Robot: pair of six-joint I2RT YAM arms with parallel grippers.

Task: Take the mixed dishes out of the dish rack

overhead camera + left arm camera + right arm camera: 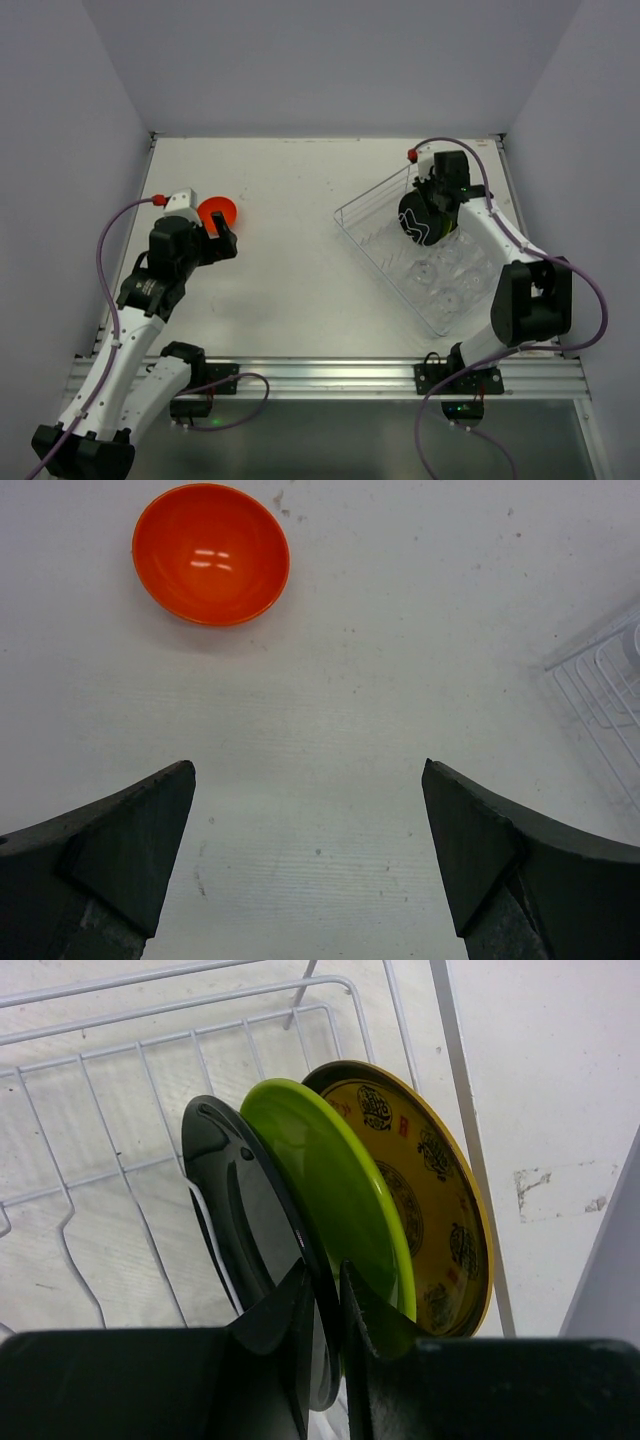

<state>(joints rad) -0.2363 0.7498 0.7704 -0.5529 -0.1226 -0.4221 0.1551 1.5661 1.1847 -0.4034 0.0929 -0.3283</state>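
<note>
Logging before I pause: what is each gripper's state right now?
Left gripper: open, holding nothing.
Right gripper: closed on the round black plate.

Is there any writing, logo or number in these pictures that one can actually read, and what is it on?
No readable text anywhere.
On the olive-yellow plate: dark round emblems with character-like marks, too stylised to read.
On the black plate: a white squiggle in the top view, the rack's bent wire in front of it and not letters.
On the orange bowl: nothing printed.
</note>
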